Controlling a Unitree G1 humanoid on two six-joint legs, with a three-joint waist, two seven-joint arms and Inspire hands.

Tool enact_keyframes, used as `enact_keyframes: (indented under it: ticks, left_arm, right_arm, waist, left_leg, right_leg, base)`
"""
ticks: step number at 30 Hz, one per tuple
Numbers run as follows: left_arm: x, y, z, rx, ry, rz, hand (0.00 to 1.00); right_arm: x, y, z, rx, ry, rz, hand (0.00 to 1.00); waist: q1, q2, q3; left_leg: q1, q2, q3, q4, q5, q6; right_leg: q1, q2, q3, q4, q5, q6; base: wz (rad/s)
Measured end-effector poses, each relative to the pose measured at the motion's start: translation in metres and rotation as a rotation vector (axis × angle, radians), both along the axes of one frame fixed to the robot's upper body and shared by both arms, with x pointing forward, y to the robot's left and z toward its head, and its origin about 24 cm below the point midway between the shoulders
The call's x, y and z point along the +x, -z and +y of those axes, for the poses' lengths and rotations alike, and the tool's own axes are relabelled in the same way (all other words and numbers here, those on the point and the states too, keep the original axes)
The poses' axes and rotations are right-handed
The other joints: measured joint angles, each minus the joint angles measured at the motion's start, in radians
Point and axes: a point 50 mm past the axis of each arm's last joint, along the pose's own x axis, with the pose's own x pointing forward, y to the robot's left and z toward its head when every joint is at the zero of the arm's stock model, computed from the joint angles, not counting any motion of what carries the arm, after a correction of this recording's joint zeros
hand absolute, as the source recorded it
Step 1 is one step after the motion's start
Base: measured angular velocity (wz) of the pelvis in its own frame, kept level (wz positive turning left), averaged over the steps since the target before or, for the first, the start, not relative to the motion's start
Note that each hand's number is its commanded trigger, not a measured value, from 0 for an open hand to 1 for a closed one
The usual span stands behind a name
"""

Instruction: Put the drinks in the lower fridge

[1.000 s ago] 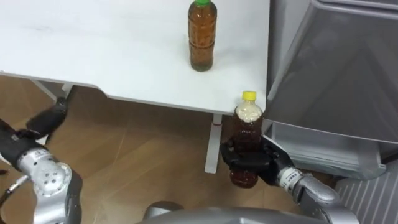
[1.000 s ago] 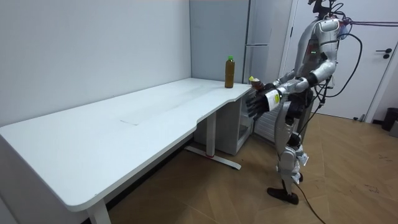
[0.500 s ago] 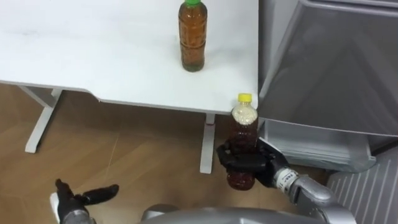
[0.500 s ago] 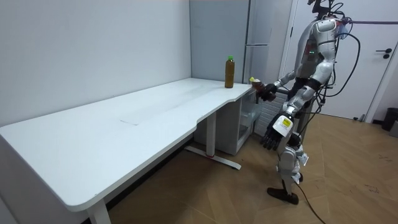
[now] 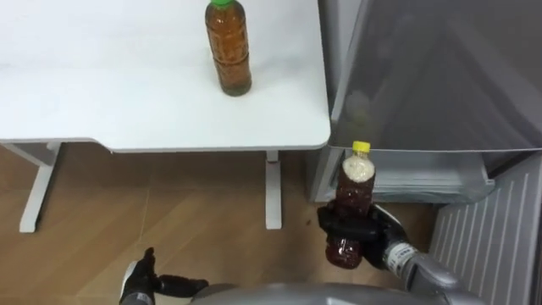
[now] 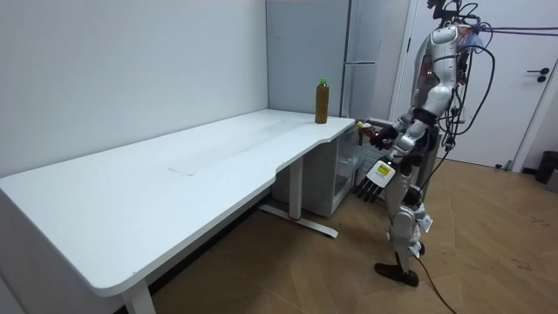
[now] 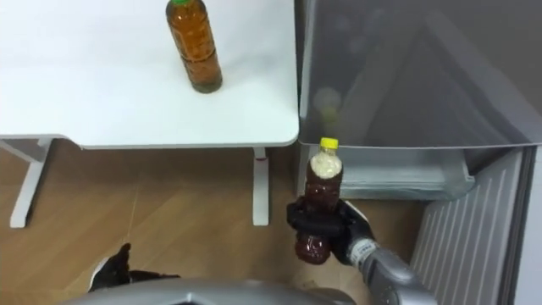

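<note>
Robot stands facing the fridge [image 5: 423,76], at the corner where the white surface [image 5: 127,102] ends just beside the fridge.

Right hand [image 5: 377,235]: raised in front of the fridge's lower part. Its fingers [image 5: 339,227] are curled tight round the lower body of the yellow-capped bottle [image 5: 356,180]. The bottle is upright, holds dark liquid, and is off the surface and near the fridge front.

Green-capped bottle [image 5: 229,47]: stands upright on the surface, toward the edge nearest the fridge and well apart from the held bottle.

Left hand [image 5: 142,278]: low on the side away from the fridge, above the wooden floor [image 5: 169,212]. Its fingers are straight and spread, holding nothing.
</note>
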Motion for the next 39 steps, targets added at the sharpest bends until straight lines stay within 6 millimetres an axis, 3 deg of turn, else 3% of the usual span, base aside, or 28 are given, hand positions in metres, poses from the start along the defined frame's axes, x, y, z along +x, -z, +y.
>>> enact_keyframes:
  ticks: [9,15,32,37,39]
  left_arm:
    - [0.011,-0.002,-0.002,-0.008,0.1,-0.01,0.0]
    - [0.01,-0.001,-0.002,-0.019,0.096,-0.004,0.0]
    - [0.001,0.0,0.0,-0.03,0.086,0.025,0.0]
    - [0.012,-0.001,-0.002,-0.024,0.103,0.002,0.0]
    - [0.022,0.0,-0.005,-0.029,0.108,-0.003,0.0]
  right_arm:
    - [0.01,-0.002,-0.009,0.011,0.184,-0.006,1.0]
    - [0.012,-0.003,-0.022,0.096,0.46,0.002,1.0]
    - [0.011,0.002,-0.026,0.354,0.893,0.077,1.0]
    - [0.023,0.003,-0.029,0.396,0.993,0.078,1.0]
    - [0.038,0.001,-0.029,0.423,1.02,0.07,1.0]
  waist:
    - [-0.015,-0.012,0.0036]
    - [-0.011,-0.012,0.005]
    - [-0.009,-0.008,0.0077]
    - [-0.007,0.001,0.0034]
    - [-0.004,0.005,0.0042]
  left_leg:
    - [0.007,0.0,0.004,0.0,0.0,0.0]
    - [0.017,0.001,0.008,0.001,0.0,0.0]
    - [0.01,0.0,0.013,0.004,0.0,0.0]
    - [-0.055,0.0,0.007,0.027,0.001,0.002]
    - [-0.093,0.0,0.007,0.038,0.004,0.004]
  right_leg:
    - [0.002,-0.001,0.002,0.0,0.0,0.0]
    - [0.015,0.0,0.005,0.0,0.0,0.0]
    - [0.011,0.0,0.01,-0.003,-0.002,0.002]
    - [-0.044,-0.002,0.002,0.01,-0.001,0.001]
    - [-0.091,-0.004,0.001,0.038,0.0,0.0]
  base:
    - [0.0]
    - [0.0]
    - [0.0]
    - [0.06]
    - [0.0]
